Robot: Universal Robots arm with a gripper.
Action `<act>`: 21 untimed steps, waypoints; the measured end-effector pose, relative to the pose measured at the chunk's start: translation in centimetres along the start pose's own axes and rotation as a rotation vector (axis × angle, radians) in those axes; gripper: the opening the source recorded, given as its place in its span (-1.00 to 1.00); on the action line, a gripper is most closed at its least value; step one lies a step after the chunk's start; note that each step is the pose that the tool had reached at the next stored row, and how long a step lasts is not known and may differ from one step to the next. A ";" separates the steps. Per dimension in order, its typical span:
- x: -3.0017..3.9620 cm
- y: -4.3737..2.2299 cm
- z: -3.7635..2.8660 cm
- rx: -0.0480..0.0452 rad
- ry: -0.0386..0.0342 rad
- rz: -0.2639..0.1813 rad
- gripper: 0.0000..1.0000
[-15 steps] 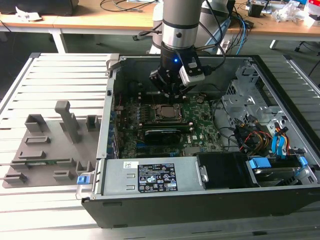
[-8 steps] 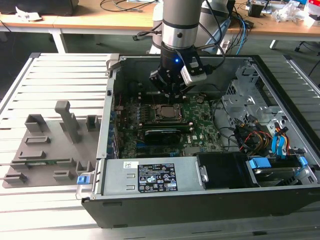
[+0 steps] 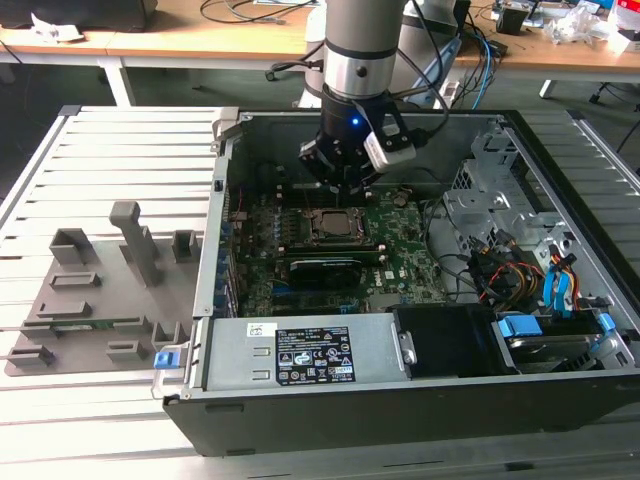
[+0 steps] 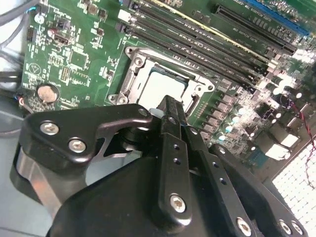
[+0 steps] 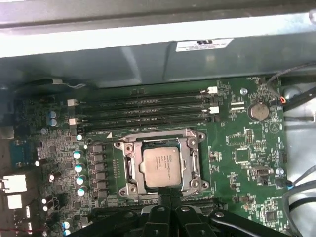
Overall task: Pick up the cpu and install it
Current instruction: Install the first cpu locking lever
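Note:
The cpu (image 5: 163, 165) is a silver-topped square chip lying flat in the silver-framed socket (image 5: 126, 169) on the green motherboard (image 3: 400, 262); it also appears in the second wrist view (image 4: 160, 86) and in the exterior view (image 3: 330, 222). My gripper (image 5: 167, 196) hangs just above the socket's edge, inside the open computer case (image 3: 400, 410). Its fingers (image 4: 168, 106) are pressed together, shut, with nothing between them. They are apart from the chip.
Black memory slots (image 5: 148, 111) run beside the socket, and a coin battery (image 5: 257, 111) sits further off. The power supply (image 3: 300, 355), a fan housing and cable bundles (image 3: 500, 270) fill the case. A grey fixture block (image 3: 90, 290) lies at the exterior view's left.

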State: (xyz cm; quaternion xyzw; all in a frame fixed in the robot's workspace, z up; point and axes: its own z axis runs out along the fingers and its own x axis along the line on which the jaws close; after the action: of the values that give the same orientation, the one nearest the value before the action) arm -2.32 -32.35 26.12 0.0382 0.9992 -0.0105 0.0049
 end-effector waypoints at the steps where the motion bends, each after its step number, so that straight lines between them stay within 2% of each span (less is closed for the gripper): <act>1: 0.00 0.00 0.00 -0.0006 -0.0003 -0.020 -0.79; 2: -0.01 -0.01 0.00 -0.0008 -0.0008 -0.045 -0.79; 3: -0.01 -0.01 0.00 -0.0013 -0.0017 -0.088 -0.79; 6: -0.01 -0.01 0.00 -0.0020 -0.0029 -0.148 -0.79; 13: 0.02 -0.02 -0.02 -0.0054 -0.0031 -0.154 -0.79; 14: 0.02 -0.01 0.00 -0.0245 -0.0032 -0.154 -0.79; 15: 0.02 -0.01 0.00 -0.0281 -0.0032 -0.154 -0.79; 21: 0.05 -0.01 -0.14 -0.0290 -0.0035 -0.154 -0.79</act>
State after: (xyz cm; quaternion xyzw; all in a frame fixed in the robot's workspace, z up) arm -2.37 -32.35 26.27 -0.0387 0.9992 0.0036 0.0063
